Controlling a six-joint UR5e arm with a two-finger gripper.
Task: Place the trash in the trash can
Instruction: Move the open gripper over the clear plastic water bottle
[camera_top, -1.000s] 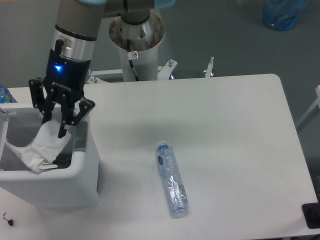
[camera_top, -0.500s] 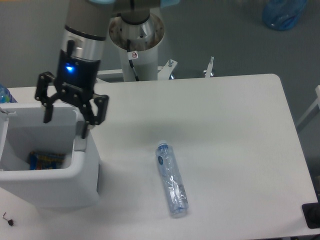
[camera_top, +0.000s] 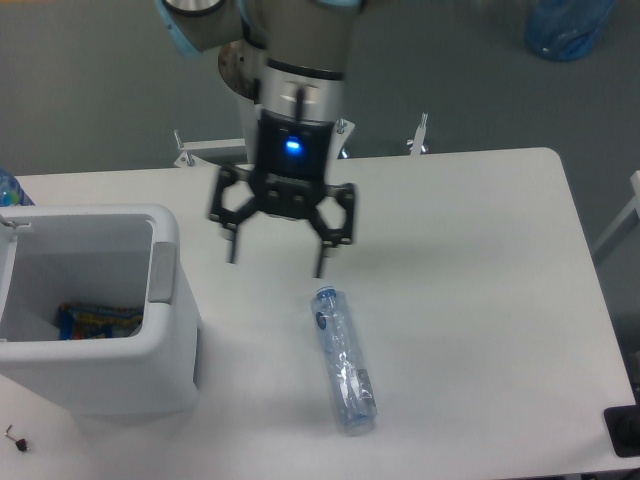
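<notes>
Pincer (camera_top: 276, 268) blurred, wrapper unseen.

No text, label or number can be read anywhere; every marking is too blurred.

This is a robotics lab. The claw (camera_top: 277, 262) hangs from an industrial arm whose pedestal (camera_top: 272, 75) stands bolted behind it, off the plain white table (camera_top: 470, 270) beneath. Behind that is bare grey floor (camera_top: 90, 90). Metal bracket fittings (camera_top: 421, 132) line the table's far edge, behind and right of the claw.
</notes>
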